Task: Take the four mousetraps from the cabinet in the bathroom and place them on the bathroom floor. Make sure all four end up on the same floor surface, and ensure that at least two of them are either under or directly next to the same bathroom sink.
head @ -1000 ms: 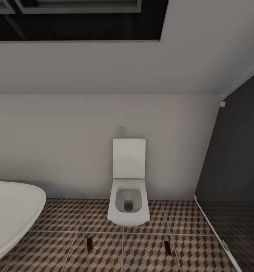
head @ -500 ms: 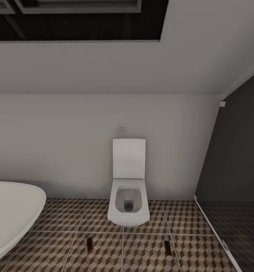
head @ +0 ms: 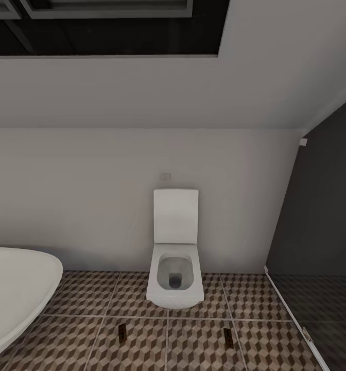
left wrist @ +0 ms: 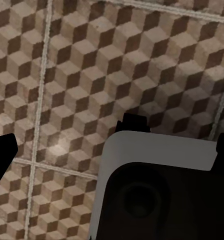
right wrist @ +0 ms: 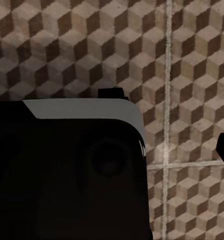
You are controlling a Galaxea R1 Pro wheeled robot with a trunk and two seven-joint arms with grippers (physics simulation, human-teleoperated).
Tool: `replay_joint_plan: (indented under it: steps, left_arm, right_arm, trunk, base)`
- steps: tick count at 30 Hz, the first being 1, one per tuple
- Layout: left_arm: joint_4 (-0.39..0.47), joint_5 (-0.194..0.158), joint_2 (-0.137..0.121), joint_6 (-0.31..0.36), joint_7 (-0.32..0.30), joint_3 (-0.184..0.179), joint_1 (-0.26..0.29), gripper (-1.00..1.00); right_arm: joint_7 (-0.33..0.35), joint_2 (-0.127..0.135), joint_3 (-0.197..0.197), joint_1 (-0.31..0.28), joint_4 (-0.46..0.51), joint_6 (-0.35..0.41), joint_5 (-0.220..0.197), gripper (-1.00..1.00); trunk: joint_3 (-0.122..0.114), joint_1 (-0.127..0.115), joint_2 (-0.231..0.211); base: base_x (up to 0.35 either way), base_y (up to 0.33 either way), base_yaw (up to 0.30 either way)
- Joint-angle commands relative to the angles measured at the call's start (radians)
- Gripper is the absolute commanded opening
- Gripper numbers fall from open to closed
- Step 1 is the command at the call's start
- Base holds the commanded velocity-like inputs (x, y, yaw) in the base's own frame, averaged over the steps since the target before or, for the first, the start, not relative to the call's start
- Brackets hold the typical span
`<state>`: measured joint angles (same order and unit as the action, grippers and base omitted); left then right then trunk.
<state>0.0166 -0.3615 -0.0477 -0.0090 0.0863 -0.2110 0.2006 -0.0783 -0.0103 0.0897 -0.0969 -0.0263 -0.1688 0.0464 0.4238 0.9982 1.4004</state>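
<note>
Head view: two mousetraps (head: 122, 333) are seen flat on the bathroom floor (head: 193, 345) before the toilet (head: 175, 278), judged light, stiff, best pinched across the short edges; neither claw's state can be told.

Nothing changed across the second. The head view kept the same framing, so the camera did not move. The two mousetraps (head: 122, 333) (head: 227, 335) on the bathroom floor (head: 193, 345) lay where they had lain, in front of the toilet (head: 175, 278), with no shift in place or angle.
</note>
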Motion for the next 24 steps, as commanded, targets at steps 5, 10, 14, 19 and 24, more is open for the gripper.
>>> replay_joint_plan:
  steps: [5, 10, 14, 19, 24]
  left_arm:
    - [0.0, -0.008, -0.001, -0.001, 0.003, -0.01, 0.0, 1.0]
    - [0.001, -0.008, -0.001, -0.001, 0.003, -0.01, 0.0, 1.0]
    - [0.0, -0.008, -0.001, -0.001, 0.003, -0.01, 0.0, 1.0]
    - [0.0, -0.008, -0.001, -0.001, 0.003, -0.01, 0.0, 1.0]
    - [0.0, -0.008, 0.0, -0.001, 0.003, -0.01, 0.0, 1.0]
  right_arm:
    - [-0.003, -0.002, 0.009, -0.001, -0.003, -0.006, 0.004, 1.0]
    - [-0.003, -0.002, 0.008, -0.001, -0.003, -0.006, 0.005, 1.0]
    - [-0.003, -0.003, 0.009, -0.001, -0.003, -0.006, 0.004, 1.0]
    - [-0.003, -0.003, 0.009, -0.001, -0.003, -0.006, 0.004, 1.0]
    - [-0.003, -0.003, 0.01, -0.001, -0.003, -0.006, 0.004, 1.0]
  trunk:
    - [0.001, 0.0, 0.001]
    - [0.001, 0.0, 0.001]
    - [0.001, 0.0, 0.001]
    - [0.001, 0.0, 0.001]
    - [0.001, 0.0, 0.001]
  base:
    - [0.0, 0.0, 0.0]
    - [0.0, 0.0, 0.0]
    - [0.0, 0.0, 0.0]
    - [0.0, 0.0, 0.0]
    - [0.0, 0.0, 0.0]
